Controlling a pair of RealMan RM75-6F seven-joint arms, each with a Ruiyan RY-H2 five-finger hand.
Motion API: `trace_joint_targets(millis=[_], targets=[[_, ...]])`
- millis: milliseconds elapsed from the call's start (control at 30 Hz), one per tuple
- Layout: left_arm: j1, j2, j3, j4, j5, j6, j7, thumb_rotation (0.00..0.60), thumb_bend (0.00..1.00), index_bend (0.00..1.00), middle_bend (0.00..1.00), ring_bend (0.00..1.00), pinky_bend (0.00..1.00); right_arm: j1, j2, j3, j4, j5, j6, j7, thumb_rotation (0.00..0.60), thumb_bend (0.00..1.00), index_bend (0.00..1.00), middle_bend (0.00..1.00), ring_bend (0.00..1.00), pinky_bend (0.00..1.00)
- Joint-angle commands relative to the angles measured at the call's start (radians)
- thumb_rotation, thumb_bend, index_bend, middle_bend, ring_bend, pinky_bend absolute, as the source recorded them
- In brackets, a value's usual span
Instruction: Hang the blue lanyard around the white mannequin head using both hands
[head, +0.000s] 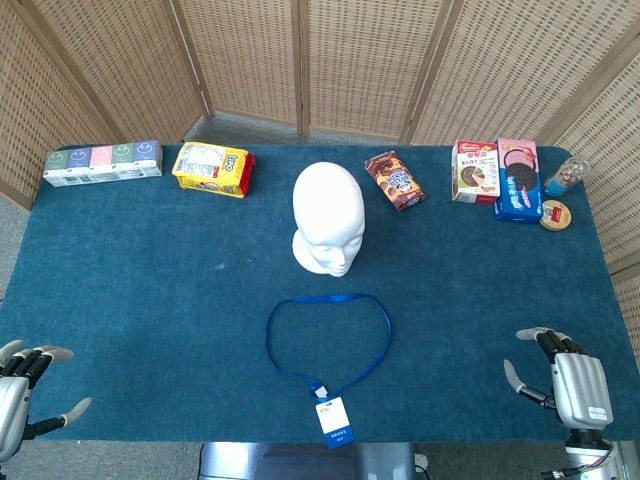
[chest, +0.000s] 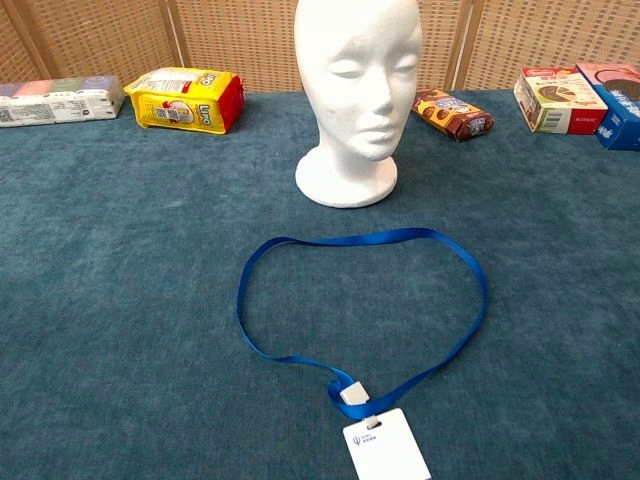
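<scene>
The white mannequin head (head: 328, 218) (chest: 356, 95) stands upright in the middle of the blue table, facing me. In front of it the blue lanyard (head: 328, 340) (chest: 280, 243) lies flat in an open loop, its white badge (head: 333, 420) (chest: 385, 450) at the near edge. My left hand (head: 20, 390) hovers above the near left corner with fingers spread, holding nothing. At the near right corner my right hand (head: 565, 380) is likewise open and empty. Both hands are far from the lanyard and absent from the chest view.
Along the far edge sit a row of small cartons (head: 102, 163), a yellow snack pack (head: 211, 169), a brown cookie bag (head: 394, 180), biscuit boxes (head: 498, 175) and a small bottle (head: 565, 177). Wicker screens (head: 300, 60) stand behind the table.
</scene>
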Motion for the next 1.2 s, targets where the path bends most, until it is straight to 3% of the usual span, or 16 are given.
trace_joint_targets(millis=[33,867,1067,1200], targets=[[-0.001,-0.001,0.001,-0.001,-0.002,-0.005,-0.001,0.427,0.11,0.33,0.32,0.29,0.13,0.002,-0.001,0.002,0.0,0.001,-0.003,-0.001,0.307,0.39,0.35,0.38,0.36,0.43],[-0.028,0.024,-0.016,0.0,0.002,-0.032,-0.042,0.43,0.11,0.33,0.32,0.29,0.17,0.021,0.024,0.015,-0.017,-0.021,-0.014,0.074,0.303,0.39,0.35,0.38,0.36,0.43],[-0.052,0.037,-0.023,-0.009,0.01,-0.059,-0.045,0.432,0.11,0.33,0.32,0.29,0.17,0.07,0.022,0.038,0.011,-0.061,-0.04,0.146,0.312,0.39,0.35,0.44,0.46,0.57],[-0.071,0.048,-0.031,-0.021,0.004,-0.083,-0.036,0.432,0.11,0.33,0.32,0.29,0.17,0.107,0.016,0.049,0.035,-0.111,-0.046,0.181,0.321,0.39,0.37,0.54,0.61,0.68]])
